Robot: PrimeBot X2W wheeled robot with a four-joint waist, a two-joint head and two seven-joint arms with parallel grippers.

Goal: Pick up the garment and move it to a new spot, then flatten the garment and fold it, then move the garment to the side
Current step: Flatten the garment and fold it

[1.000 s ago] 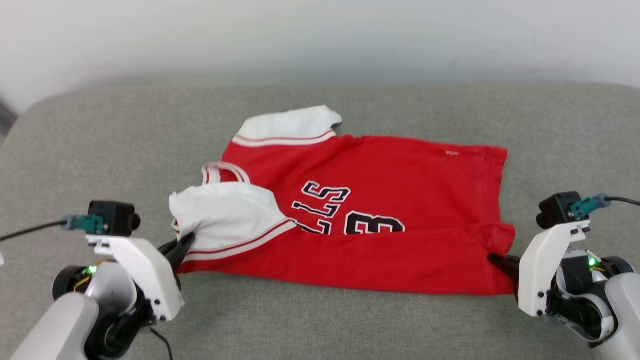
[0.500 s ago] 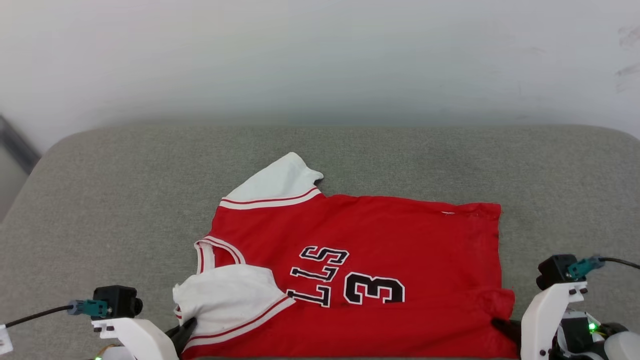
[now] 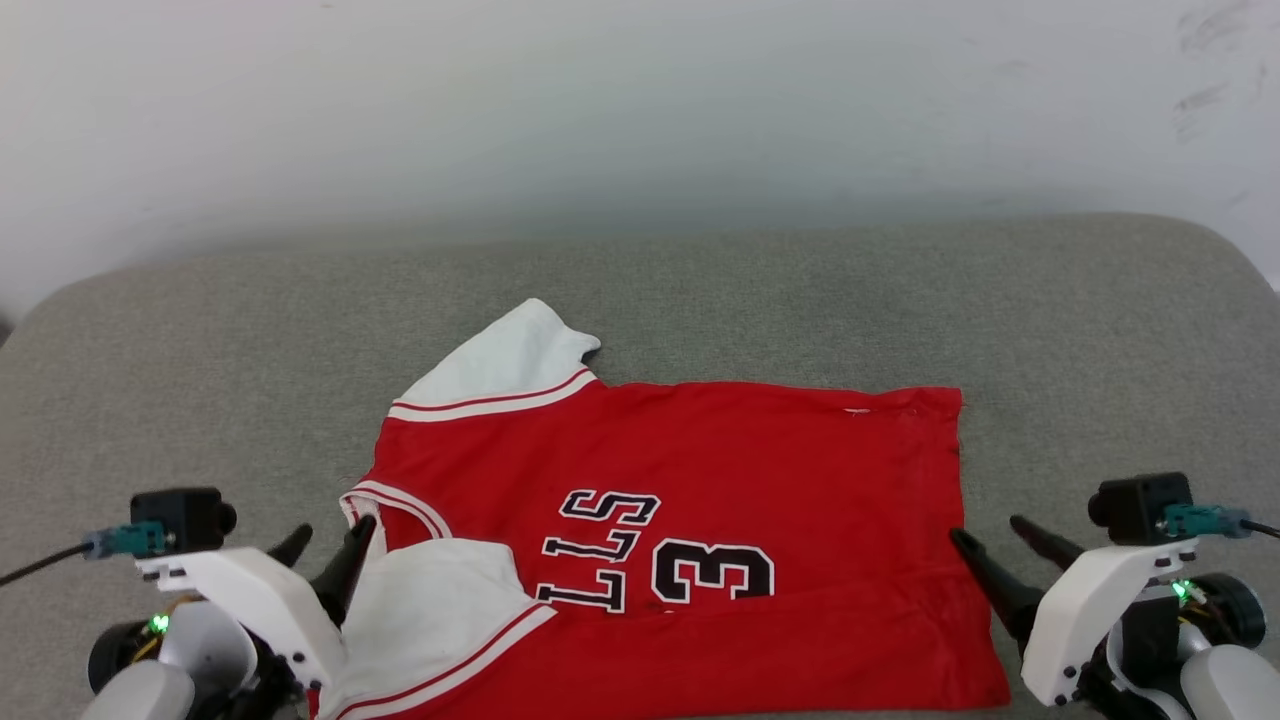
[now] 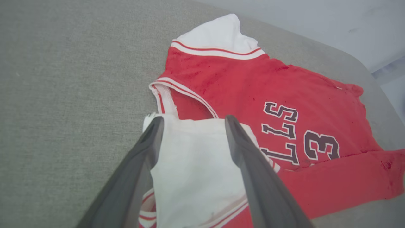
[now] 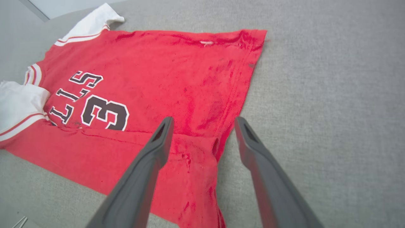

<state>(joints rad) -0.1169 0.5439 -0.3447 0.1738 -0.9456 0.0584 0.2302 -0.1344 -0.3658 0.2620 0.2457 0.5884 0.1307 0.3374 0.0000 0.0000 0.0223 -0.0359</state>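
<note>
On the grey cushion (image 3: 200, 350), the garment (image 3: 700, 450), front up.

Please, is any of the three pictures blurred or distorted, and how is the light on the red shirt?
Head view: soft even light, no glare or hard shadows; lettering on the garment is sharp. Left wrist view: the fingers of the left gripper blur toward the lens. Right wrist view: the red cloth looks blotchy and oversaturated; the fingers of the right gripper blur likewise.
</note>
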